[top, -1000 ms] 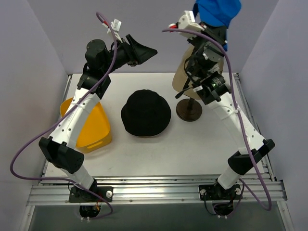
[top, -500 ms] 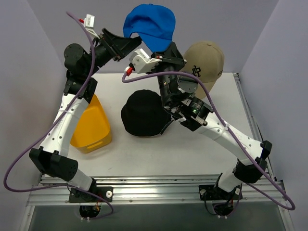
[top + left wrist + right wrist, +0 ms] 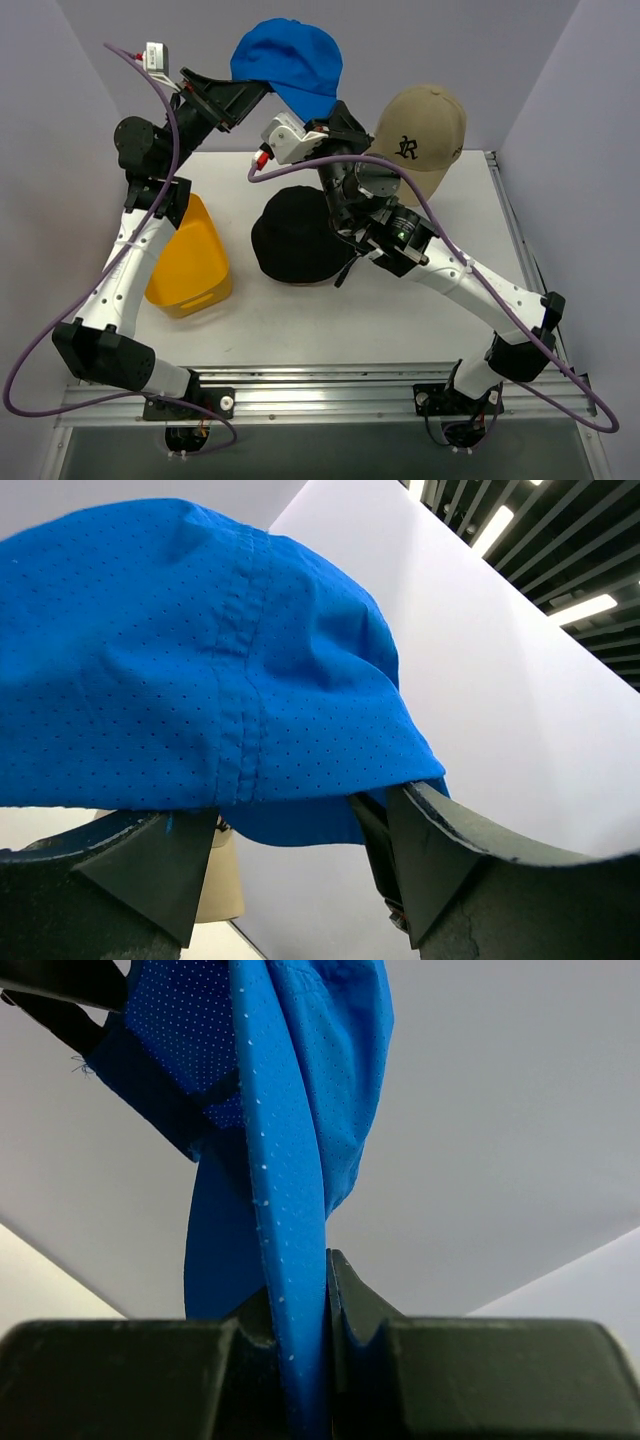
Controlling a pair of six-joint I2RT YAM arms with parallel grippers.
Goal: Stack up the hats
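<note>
The bright blue baseball cap (image 3: pixel 285 55) hangs high above the back of the table. My right gripper (image 3: pixel 322 110) is shut on its brim (image 3: pixel 285 1260), which runs down between the jaws. My left gripper (image 3: pixel 240 95) is open at the cap's back edge; in the left wrist view the cap (image 3: pixel 200 670) droops over and between the two spread fingers (image 3: pixel 440 850). The black bucket hat (image 3: pixel 295 235) lies on the table under the right arm, with a thin reddish edge showing at its near rim. The tan baseball cap (image 3: pixel 425 125) with a dark logo sits raised at the back right.
A yellow plastic tray (image 3: pixel 190 255) stands at the left of the table beside the left arm. The right arm crosses over the black hat and hides whatever holds up the tan cap. Lilac walls close in the back and both sides.
The right arm has swung the blue cap from the back right to the left, over the black hat, uncovering the tan cap. The left gripper has risen to the cap's back edge.
</note>
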